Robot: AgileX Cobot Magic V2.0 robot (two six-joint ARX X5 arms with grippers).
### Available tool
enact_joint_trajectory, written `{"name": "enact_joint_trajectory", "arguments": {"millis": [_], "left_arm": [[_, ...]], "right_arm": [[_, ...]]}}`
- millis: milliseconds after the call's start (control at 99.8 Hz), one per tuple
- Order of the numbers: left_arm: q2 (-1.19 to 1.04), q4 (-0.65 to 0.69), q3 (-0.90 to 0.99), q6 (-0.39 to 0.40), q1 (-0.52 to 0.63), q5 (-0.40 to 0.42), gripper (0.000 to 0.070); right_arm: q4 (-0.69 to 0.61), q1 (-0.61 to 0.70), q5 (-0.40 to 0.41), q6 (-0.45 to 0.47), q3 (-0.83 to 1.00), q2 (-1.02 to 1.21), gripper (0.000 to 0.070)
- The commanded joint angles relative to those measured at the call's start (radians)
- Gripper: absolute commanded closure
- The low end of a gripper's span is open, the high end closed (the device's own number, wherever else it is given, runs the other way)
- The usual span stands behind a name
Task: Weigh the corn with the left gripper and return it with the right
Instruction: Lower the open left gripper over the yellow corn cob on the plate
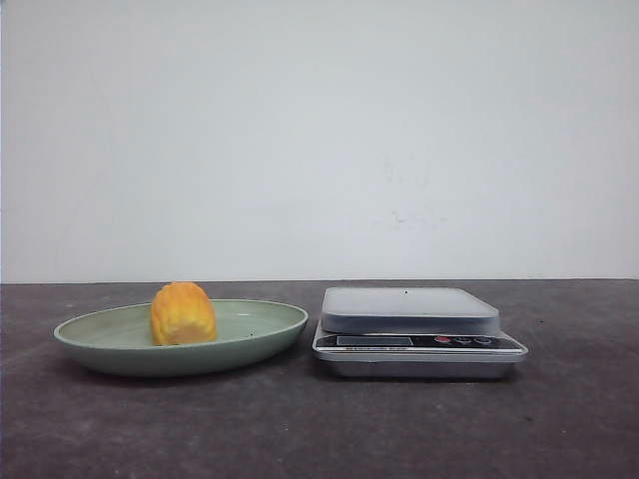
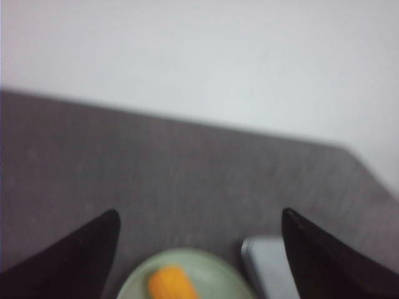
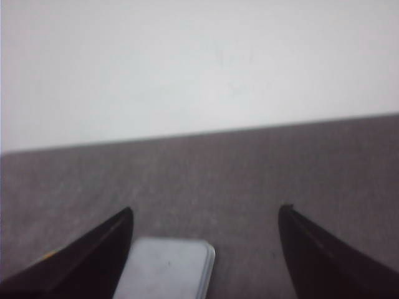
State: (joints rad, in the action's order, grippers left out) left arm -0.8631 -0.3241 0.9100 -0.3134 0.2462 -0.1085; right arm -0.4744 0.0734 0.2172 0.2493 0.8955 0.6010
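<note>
Closest to the front cam is the kitchen scale [image 1: 419,334], a silver one with a flat grey platform on top and a little display and buttons along its front edge. Nothing is on the platform. Right next to it, on my left side, sits the green plate [image 1: 110,349], and the two are near each other but I don't see them touching. On the plate is the corn [image 1: 183,313], a stubby yellow-orange chunk standing toward the middle-left of the dish. Everything rests on a dark grey table [image 1: 319,429] with a plain white wall [image 1: 319,130] behind.

Neither arm shows up in the front cam, so I'm going by the wrist cams. From the left wrist, the left gripper [image 2: 199,255] has its two black fingers spread wide apart with nothing between them, and it hangs off the table looking over the corn [image 2: 171,283], the plate [image 2: 212,268] and a corner of the scale [image 2: 265,268]. Pretty blurry there, though.

From the right wrist, the right gripper [image 3: 206,249] is also spread wide and holding nothing, with the scale platform [image 3: 165,268] in sight past its fingers.
</note>
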Motion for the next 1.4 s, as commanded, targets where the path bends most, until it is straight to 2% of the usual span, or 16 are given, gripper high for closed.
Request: {"name": "enact_joint_trajectory", "arguments": {"millis": [0, 321, 661, 761, 871, 1112, 1142, 1192, 1282, 1292, 1342, 1392], "left_arm": [[-0.068, -0.001, 0.011, 0.018, 0.047, 0.029, 0.0195], [-0.391, 0.039, 0.011, 0.005, 0.215, 0.196, 0.0195], [-0.620, 0.094, 0.011, -0.047, 0.285, 0.244, 0.0189], [-0.653, 0.089, 0.011, -0.053, 0.286, 0.244, 0.0189], [-0.689, 0.087, 0.011, -0.099, 0.287, 0.243, 0.0188], [-0.722, 0.075, 0.011, -0.109, 0.306, 0.244, 0.0202], [-0.722, 0.075, 0.011, -0.116, 0.309, 0.244, 0.0226], [-0.722, 0.080, 0.011, -0.117, 0.313, 0.244, 0.0312], [-0.722, 0.085, 0.011, -0.117, 0.317, 0.244, 0.0534], [-0.722, 0.085, 0.011, -0.117, 0.317, 0.244, 0.0575], [-0.722, 0.085, 0.011, -0.116, 0.318, 0.243, 0.0683], [-0.722, 0.084, 0.011, -0.114, 0.320, 0.243, 0.0700]], "right_arm": [[-0.007, 0.005, 0.017, -0.022, 0.027, 0.009, 0.0235], [-0.022, 0.005, 0.058, -0.022, 0.030, 0.018, 0.0235], [-0.023, 0.005, 0.075, -0.025, 0.030, 0.018, 0.0235], [-0.026, 0.005, 0.075, -0.026, 0.030, 0.018, 0.0235], [-0.027, 0.005, 0.075, -0.026, 0.030, 0.018, 0.0235], [-0.028, 0.005, 0.071, -0.026, 0.030, 0.018, 0.0235], [-0.028, 0.005, 0.071, -0.026, 0.030, 0.018, 0.0235], [-0.028, 0.005, 0.071, -0.026, 0.030, 0.018, 0.0235], [-0.028, 0.005, 0.071, -0.025, 0.030, 0.018, 0.0236], [-0.028, 0.005, 0.071, -0.026, 0.030, 0.018, 0.0236], [-0.028, 0.005, 0.071, -0.026, 0.030, 0.018, 0.0236], [-0.028, 0.005, 0.071, -0.025, 0.030, 0.018, 0.0236]]}}
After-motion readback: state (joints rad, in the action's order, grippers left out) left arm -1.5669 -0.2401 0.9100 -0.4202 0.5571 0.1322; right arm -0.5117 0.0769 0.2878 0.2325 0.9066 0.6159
